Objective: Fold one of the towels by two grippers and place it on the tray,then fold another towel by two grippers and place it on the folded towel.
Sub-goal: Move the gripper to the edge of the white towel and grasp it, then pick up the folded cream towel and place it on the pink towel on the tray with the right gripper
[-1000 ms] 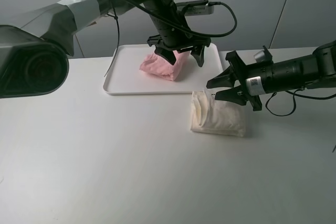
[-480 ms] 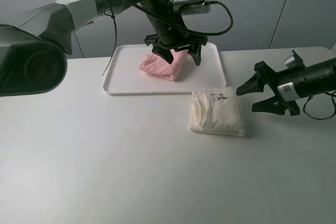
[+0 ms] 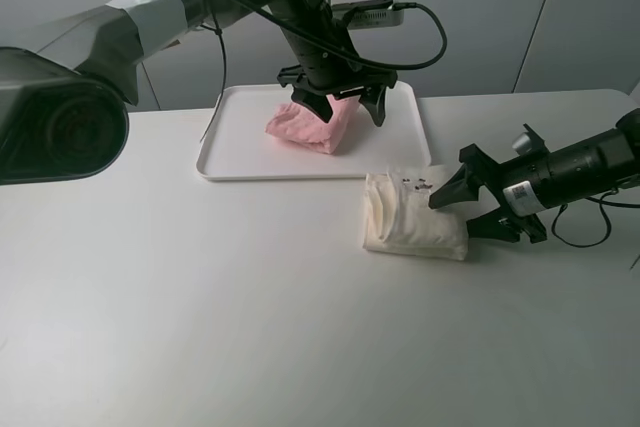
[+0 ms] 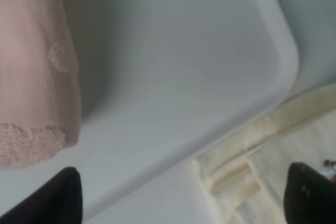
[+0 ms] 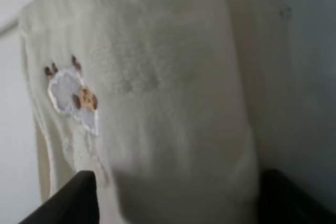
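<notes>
- Left gripper (image 3: 338, 107): we see its jaws spread wide above the tray (image 3: 240, 162), one finger at the pink towel's upper edge, the other clear of it; nothing held.
- Left wrist view: two dark fingertips (image 4: 58, 195) well apart, tray floor between them.
- Right gripper (image 3: 472, 209): jaws parted, low over the table (image 3: 200, 307), its tips at the right edge of the cream towel (image 3: 414, 214); we cannot tell whether they touch it. Nothing gripped.
- Pink towel (image 3: 312, 125): folded bundle on the tray, near the centre, long axis running from back-right to front-left.
- Cream towel: folded, flat on the table just in front of the tray's front-right corner, apart from the pink one. Fold layers show on its left edge.
- Right wrist view: a small embroidered patch (image 5: 71, 94) on the cream towel.
</notes>
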You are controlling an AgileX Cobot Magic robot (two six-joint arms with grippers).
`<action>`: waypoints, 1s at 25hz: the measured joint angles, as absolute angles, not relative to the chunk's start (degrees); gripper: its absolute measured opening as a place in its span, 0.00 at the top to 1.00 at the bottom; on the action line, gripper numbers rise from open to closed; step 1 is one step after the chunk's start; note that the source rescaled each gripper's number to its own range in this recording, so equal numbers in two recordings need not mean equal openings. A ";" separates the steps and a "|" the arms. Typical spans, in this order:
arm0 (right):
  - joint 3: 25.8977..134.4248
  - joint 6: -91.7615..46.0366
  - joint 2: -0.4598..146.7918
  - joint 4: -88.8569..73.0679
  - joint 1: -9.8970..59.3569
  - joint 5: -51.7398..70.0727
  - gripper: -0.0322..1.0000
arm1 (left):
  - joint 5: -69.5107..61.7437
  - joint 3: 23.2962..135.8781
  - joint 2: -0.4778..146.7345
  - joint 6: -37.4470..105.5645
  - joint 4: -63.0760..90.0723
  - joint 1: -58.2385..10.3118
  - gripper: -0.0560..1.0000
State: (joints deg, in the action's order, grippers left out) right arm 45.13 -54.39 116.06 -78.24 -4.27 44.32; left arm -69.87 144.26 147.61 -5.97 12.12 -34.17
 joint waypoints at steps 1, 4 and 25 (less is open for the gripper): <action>45.24 -54.63 116.30 -78.80 -3.86 44.32 0.30 | -69.87 144.26 147.61 -5.99 12.12 -34.17 0.01; 45.60 -56.19 117.26 -80.90 -1.90 44.22 0.31 | -69.87 144.26 147.61 -5.94 12.12 -34.17 0.01; 45.94 -59.37 110.08 -79.01 -0.63 44.69 0.89 | -69.87 143.89 146.20 2.46 21.94 -32.30 0.01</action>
